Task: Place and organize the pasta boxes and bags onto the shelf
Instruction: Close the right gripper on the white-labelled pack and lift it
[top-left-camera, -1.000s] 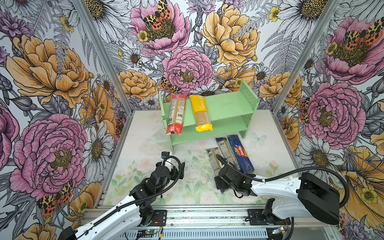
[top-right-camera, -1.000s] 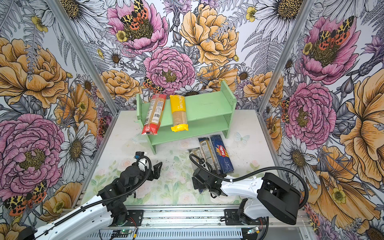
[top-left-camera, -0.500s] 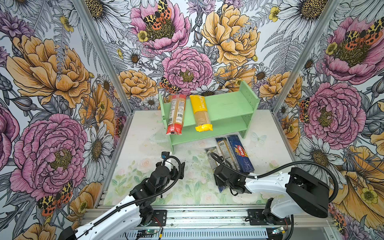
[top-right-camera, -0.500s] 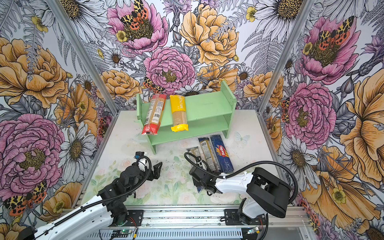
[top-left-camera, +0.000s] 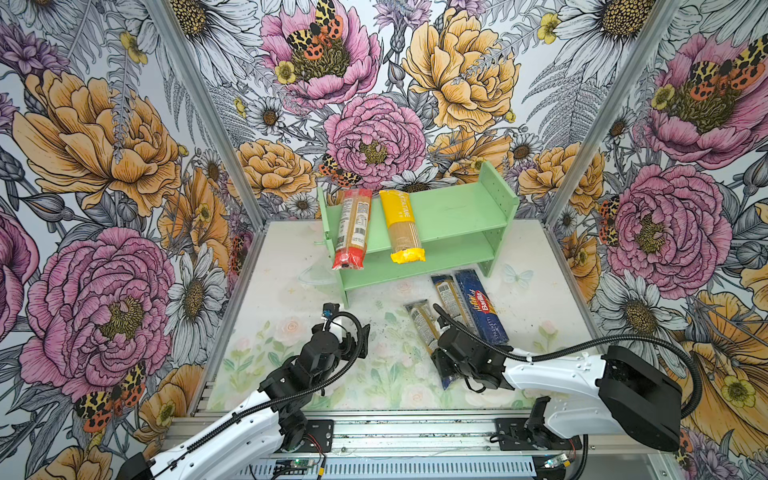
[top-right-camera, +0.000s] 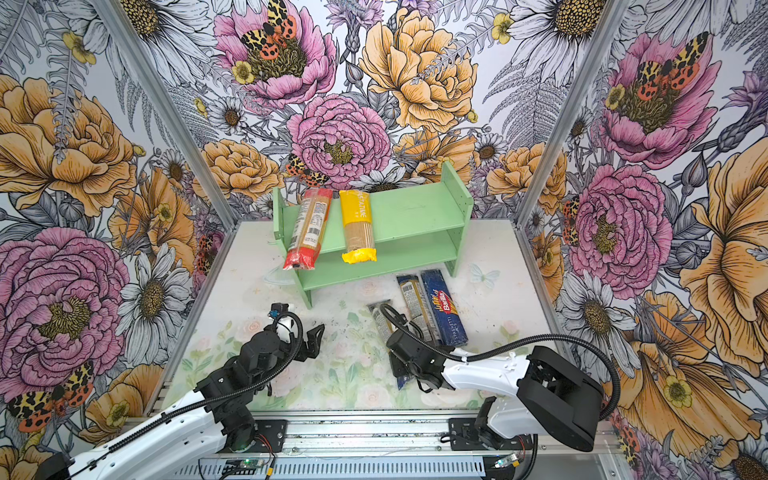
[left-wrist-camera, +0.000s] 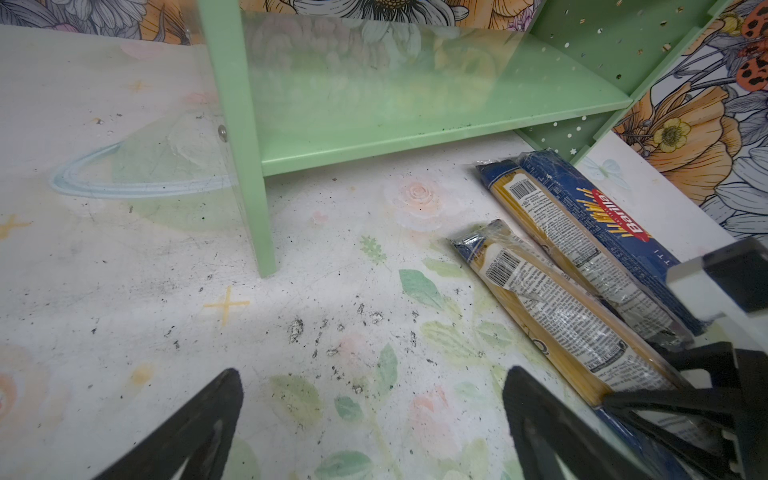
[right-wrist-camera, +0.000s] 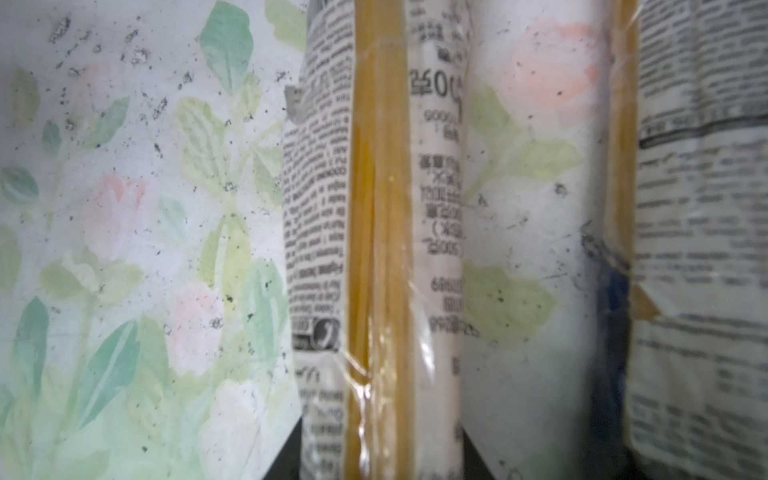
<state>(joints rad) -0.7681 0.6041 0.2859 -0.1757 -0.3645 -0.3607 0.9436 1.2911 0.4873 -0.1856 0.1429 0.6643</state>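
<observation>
So far, the shelf (top-left-camera: 457, 208) holds a red-ended bag (top-left-camera: 353, 228) and yellow bag (top-left-camera: 401, 226); right gripper (top-left-camera: 442, 363) pinches the near blue bag (top-left-camera: 422, 322); far blue bag (top-left-camera: 451, 297) and box (top-left-camera: 482, 307) wait; left gripper (left-wrist-camera: 372, 374) spread.

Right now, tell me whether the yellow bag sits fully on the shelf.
Overhangs: the yellow bag lies across the top tier of the shelf, its near end past the front edge.

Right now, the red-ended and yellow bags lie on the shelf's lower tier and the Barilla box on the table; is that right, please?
No: both top views show the red-ended bag and yellow bag on the upper tier of the shelf; the Barilla box is on the table.
</observation>
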